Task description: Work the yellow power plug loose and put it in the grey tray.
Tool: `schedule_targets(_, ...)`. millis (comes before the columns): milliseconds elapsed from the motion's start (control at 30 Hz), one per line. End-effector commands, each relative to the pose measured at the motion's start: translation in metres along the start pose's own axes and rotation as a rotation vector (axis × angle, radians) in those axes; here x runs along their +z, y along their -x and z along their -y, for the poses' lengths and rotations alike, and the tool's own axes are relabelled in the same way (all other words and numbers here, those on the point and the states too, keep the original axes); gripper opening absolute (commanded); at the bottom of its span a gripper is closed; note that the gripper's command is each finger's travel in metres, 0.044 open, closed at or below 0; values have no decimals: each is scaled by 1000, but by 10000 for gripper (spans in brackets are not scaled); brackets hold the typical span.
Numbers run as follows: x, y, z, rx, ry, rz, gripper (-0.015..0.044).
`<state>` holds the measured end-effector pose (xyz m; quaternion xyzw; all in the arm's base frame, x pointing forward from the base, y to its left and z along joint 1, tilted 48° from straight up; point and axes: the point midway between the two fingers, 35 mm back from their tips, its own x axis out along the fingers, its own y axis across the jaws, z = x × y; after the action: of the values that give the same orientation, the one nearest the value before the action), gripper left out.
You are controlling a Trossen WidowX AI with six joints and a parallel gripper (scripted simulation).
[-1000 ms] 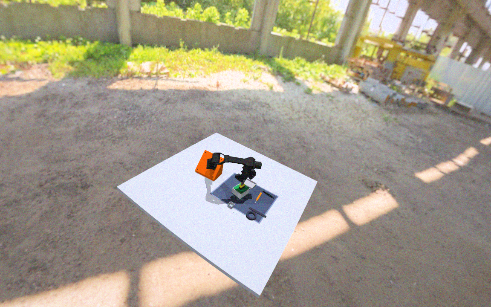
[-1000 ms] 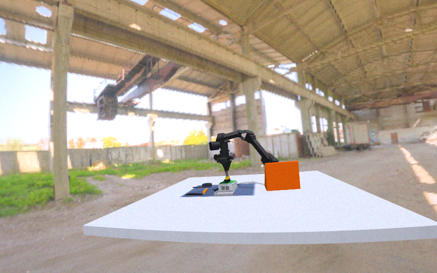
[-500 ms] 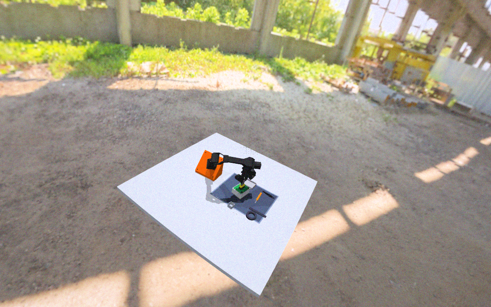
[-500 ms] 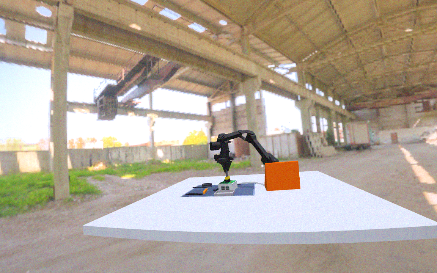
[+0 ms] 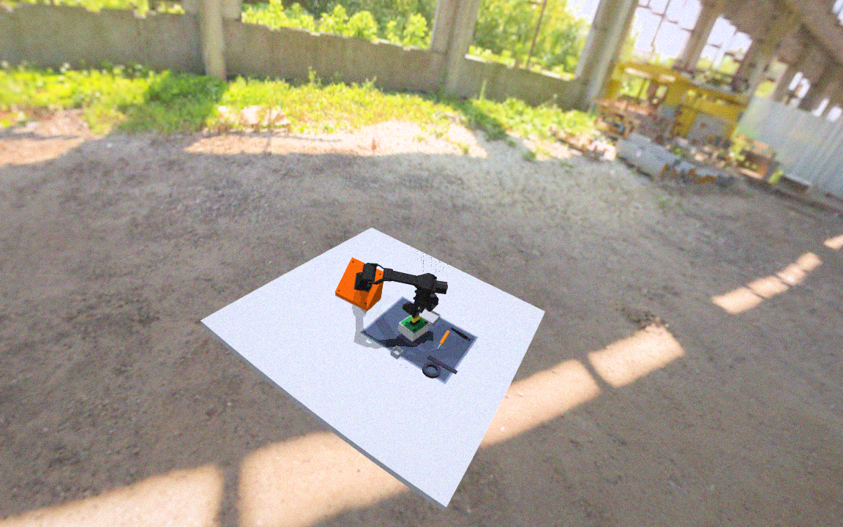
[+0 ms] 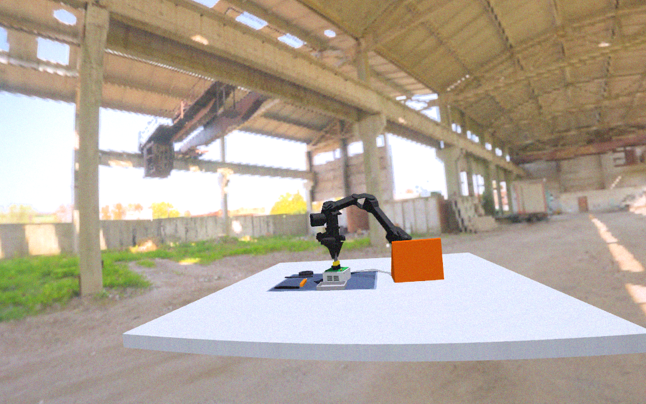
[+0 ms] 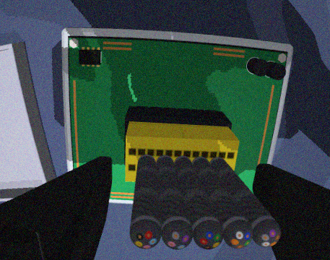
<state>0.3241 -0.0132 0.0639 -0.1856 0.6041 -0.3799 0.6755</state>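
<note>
In the top view, the yellow power plug (image 5: 415,319) (image 6: 336,264) (image 7: 183,137) sat on the green circuit board (image 5: 405,324) (image 6: 334,269) (image 7: 165,76), on the mat (image 5: 382,326) (image 6: 365,280) (image 7: 204,11) between the middle of the desk (image 5: 346,380) (image 6: 390,316) and its right-hand corner; its long axis was too small to read there. The grey tray (image 5: 435,318) (image 6: 331,287) (image 7: 13,119) lay beside the board's pale box (image 5: 413,332) (image 6: 337,277) (image 7: 172,35), on the side towards the desk's upper right edge. In the exterior view, the tray was nearer the desk's front edge than the box, and the plug stood above the board, under the black gripper (image 5: 416,313) (image 6: 336,258) (image 7: 185,173). In the wrist view, the plug's long axis ran across the picture, roughly parallel to the box's upper rim, with the black socket (image 7: 179,115) along its upper side and the dark cables (image 7: 193,195) reaching towards the lower edge. The pincer was open, its fingers apart from the plug on both sides. The visible part of the tray showed a plain pale floor.
</note>
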Motion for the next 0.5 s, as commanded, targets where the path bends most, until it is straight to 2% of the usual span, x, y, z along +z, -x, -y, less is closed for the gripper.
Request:
schedule_targets(0, 0, -1, 0, -1, 3, 4, 223)
schedule_targets(267, 0, -1, 0, -1, 3, 4, 13)
schedule_targets(467, 0, -1, 0, -1, 3, 4, 0)
